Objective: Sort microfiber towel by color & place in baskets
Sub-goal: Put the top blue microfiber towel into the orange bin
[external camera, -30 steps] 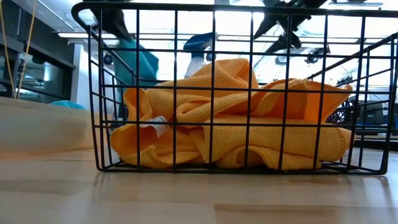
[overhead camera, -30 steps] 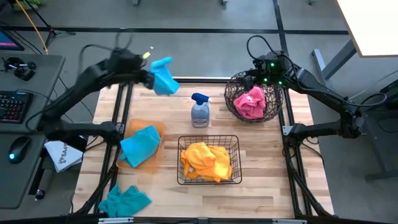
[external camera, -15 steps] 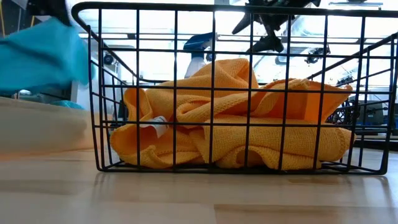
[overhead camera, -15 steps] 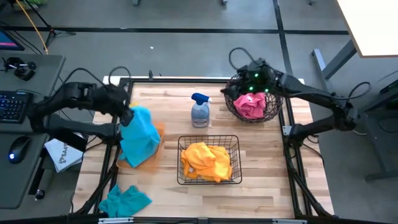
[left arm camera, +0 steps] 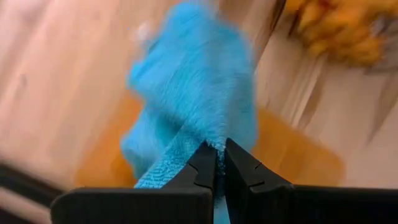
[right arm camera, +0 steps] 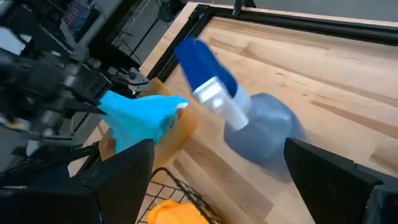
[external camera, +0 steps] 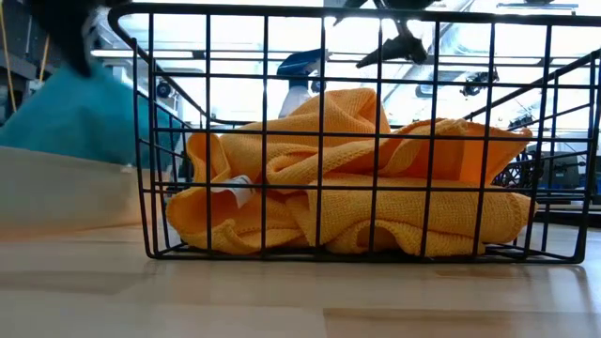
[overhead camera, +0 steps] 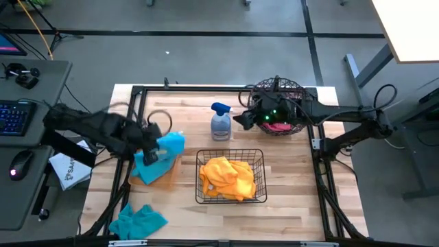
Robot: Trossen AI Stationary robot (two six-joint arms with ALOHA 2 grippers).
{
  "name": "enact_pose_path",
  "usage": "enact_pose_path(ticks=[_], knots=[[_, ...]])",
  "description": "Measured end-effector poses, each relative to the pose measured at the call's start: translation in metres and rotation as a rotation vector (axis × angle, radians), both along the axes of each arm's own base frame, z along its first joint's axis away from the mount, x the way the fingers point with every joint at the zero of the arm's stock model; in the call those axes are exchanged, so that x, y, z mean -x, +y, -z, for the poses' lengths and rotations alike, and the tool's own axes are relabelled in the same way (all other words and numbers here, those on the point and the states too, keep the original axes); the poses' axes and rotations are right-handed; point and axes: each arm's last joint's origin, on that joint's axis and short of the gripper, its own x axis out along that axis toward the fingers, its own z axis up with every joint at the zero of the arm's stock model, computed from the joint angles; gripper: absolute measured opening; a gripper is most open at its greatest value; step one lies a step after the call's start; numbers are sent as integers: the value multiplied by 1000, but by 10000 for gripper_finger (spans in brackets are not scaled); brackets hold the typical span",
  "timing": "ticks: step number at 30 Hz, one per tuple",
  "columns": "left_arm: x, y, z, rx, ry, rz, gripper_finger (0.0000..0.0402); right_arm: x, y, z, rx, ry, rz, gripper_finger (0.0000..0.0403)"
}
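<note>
- High view: my left gripper point(overhead camera: 152, 155) has swung down from the far edge and now sits low over the orange tray point(overhead camera: 169, 175), pinching a teal towel point(overhead camera: 167, 145). So this is the drop-off step for a blue cloth. A second teal towel point(overhead camera: 152, 169) lies in the tray right under my claw. A third, teal cloth point(overhead camera: 137, 221), waits on the table well on the near side of it, not yet sorted.
- My right gripper point(overhead camera: 240, 121) has left the round wire basket point(overhead camera: 296, 88), with a pink towel point(overhead camera: 276, 126) in it, and hangs beside the spray bottle point(overhead camera: 220, 123).
- Low view: rectangular wire basket point(external camera: 150, 131) holds the orange towels point(external camera: 357, 178); my held teal cloth shows beside it.
- Left wrist view: fingers point(left arm camera: 202, 169) pressed together on the towel's edge, tray beneath.
- Right wrist view: my right fingers point(right arm camera: 121, 168) are spread wide and empty; the bottle sits just ahead between them.
</note>
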Motion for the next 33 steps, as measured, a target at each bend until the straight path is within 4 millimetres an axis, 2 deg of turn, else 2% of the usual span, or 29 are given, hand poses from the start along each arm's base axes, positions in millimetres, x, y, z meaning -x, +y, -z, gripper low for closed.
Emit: enact_pose_path(ticks=[5,12,15,19,28,33], knots=[[16,-21,37,61,99,-141,0,-1,19,0,26,8,-19,355],[37,-41,58,220,307,-346,0,1,28,5,52,66,-43,355],[30,-49,63,295,253,-317,0,2,28,5,78,81,-59,355],[10,-59,74,373,112,-307,0,2,27,5,116,94,-83,355],[-3,-60,123,198,307,-352,0,2,27,5,166,112,-118,355],[-12,-65,145,191,288,-206,3,2,27,5,179,117,-127,355]])
